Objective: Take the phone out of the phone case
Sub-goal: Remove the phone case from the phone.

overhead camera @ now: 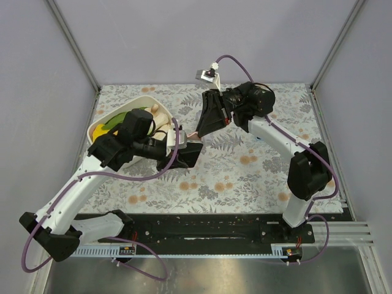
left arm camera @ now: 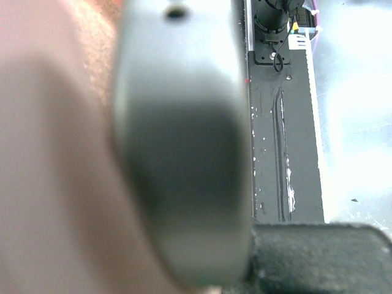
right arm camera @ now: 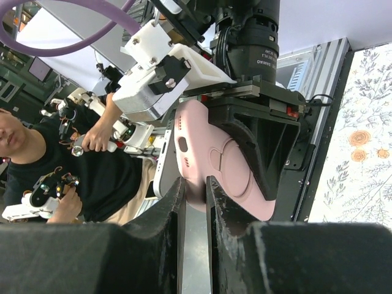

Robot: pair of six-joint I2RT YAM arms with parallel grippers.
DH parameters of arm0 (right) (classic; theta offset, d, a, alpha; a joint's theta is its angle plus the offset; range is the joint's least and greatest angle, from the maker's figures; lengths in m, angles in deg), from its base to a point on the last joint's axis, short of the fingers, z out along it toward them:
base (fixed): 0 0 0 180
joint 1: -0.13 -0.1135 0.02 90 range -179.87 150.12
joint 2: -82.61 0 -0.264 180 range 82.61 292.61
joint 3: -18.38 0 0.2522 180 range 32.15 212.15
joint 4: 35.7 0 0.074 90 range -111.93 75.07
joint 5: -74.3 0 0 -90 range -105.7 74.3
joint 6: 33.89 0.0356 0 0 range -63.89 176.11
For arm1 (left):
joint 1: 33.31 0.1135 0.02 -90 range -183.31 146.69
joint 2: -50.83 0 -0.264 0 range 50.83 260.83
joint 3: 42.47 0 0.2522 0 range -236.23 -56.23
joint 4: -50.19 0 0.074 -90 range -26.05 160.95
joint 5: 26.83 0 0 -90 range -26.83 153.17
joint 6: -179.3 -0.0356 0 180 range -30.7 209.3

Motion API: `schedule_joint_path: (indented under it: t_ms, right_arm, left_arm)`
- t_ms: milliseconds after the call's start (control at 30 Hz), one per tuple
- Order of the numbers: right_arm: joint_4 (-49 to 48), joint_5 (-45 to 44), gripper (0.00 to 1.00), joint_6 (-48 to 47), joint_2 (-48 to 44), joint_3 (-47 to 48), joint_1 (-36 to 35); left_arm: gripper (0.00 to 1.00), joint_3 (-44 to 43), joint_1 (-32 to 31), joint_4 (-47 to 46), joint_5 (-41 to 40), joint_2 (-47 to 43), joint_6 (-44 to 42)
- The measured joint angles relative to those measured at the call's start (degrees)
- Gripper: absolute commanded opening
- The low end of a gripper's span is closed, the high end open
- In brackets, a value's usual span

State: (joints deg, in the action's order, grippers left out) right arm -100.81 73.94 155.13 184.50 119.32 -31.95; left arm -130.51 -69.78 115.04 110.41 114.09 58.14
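1. Top view: the left gripper (overhead camera: 182,154) and right gripper (overhead camera: 199,130) are met above the floral table cloth (overhead camera: 245,177), left of centre. A pink sliver of the phone case (overhead camera: 188,134) is seen between them, off the table. A white bowl (overhead camera: 101,125) of fruit is seen behind the left arm.
2. Left wrist view: the frame is mostly filled by the blurred grey edge of the phone (left arm camera: 184,153), with the pink case blurred along its left side. One dark fingertip (left arm camera: 318,257) is seen at bottom right, touching the phone. The black base rail (left arm camera: 288,153) is seen beyond.
3. Right wrist view: the case is held upright, back toward the camera. The left gripper is clamped on it, with a black finger pressed on the case's back. The other finger is hidden.
4. Right wrist view: the right gripper is pinched shut on the case's lower edge, which is seen between the two fingers.
5. Right wrist view: the phone's silver side is seen along the case's left side. How far it is seated cannot be told.
6. Right wrist view: a person (right arm camera: 37,153) in a black shirt is seen in the background.
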Motion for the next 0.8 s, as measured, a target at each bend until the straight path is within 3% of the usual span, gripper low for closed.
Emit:
schedule_joint_path:
  t_ms: [167, 267, 467, 800]
  right_arm:
    - [0.02, 0.0, 0.24, 0.48, 0.7, 0.33, 1.11]
    - [0.04, 0.0, 0.46, 0.24, 0.81, 0.33, 1.79]
    - [0.98, -1.16, 0.55, -0.09, 0.81, -1.16, 3.02]
    - [2.19, -2.12, 0.62, -0.22, 0.33, -2.58, 7.41]
  left_arm:
    - [0.0, 1.55, 0.74, -2.67, -0.04, 0.0, 2.99]
    - [0.0, 3.04, 2.14, -5.42, 0.74, 0.15, 4.15]
    - [0.0, 4.98, 4.13, -10.4, 3.56, 0.83, 4.74]
    - [0.0, 6.56, 9.27, -16.96, 9.18, 1.75, 9.16]
